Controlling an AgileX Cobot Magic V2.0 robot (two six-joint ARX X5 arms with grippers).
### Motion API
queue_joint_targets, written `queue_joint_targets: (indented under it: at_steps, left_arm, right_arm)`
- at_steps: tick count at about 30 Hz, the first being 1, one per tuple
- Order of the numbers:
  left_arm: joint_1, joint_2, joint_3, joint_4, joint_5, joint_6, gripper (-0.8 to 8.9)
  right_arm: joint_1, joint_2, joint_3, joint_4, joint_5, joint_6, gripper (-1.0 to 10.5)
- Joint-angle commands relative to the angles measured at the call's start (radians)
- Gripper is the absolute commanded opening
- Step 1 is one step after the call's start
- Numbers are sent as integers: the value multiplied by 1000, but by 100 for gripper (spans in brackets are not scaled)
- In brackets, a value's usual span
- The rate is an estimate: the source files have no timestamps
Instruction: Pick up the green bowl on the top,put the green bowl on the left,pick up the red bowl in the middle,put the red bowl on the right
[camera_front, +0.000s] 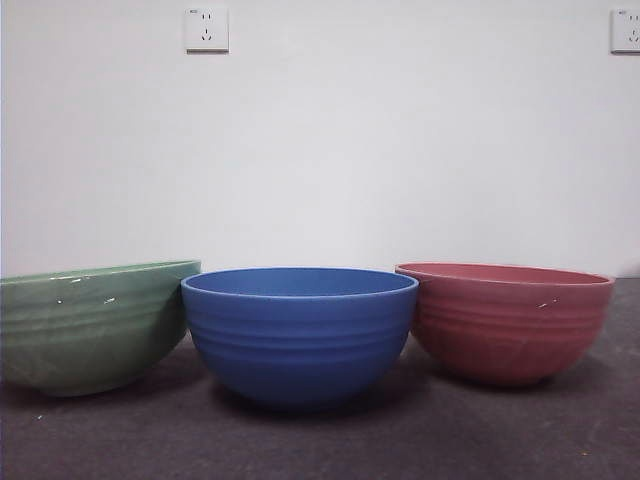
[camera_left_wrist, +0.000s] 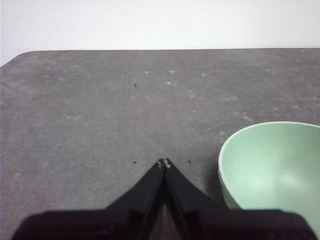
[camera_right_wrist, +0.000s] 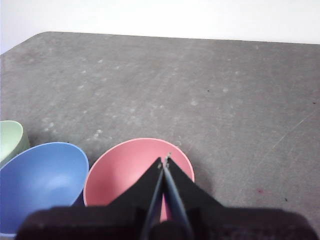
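Three bowls stand side by side on the grey table in the front view. The green bowl is on the left and sits slightly tilted. The blue bowl is in the middle. The red bowl is on the right. My left gripper is shut and empty, raised above the table beside the green bowl. My right gripper is shut and empty, raised above the red bowl, with the blue bowl and the green bowl's edge beside it. Neither gripper shows in the front view.
A white wall with two sockets stands behind the table. The grey table top runs to a far straight edge in both wrist views.
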Motion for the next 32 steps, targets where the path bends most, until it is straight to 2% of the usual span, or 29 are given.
queue_joint_targets:
  at_steps: [1,3,10,14,19,32]
  left_arm:
    - [2,-3,-16,3,-3,-6,-3]
    - [2,-2,-16,3,-3,-6,-3]
    - [2,-2,-16,3,-3,-6,-3]
    - [2,-2,-16,3,-3,-6,-3]
    - [2,-2,-16,3,-3,-6,-3]
    - [2,-3,-16,3,-3,-6,-3]
  right_arm:
    - [-11,-78,-23,-18,27,-64,1]
    - [-37,-145,-58,-3,19,-90,1]
    - [-150,-374,-326,183,16,-79,2]
    - [-189,-399,-455,280,-66,-80,2]
    - [-205,-402,-575,380,-86,-64,1]
    - [-204,-405,-606,353,-81,-47,1]
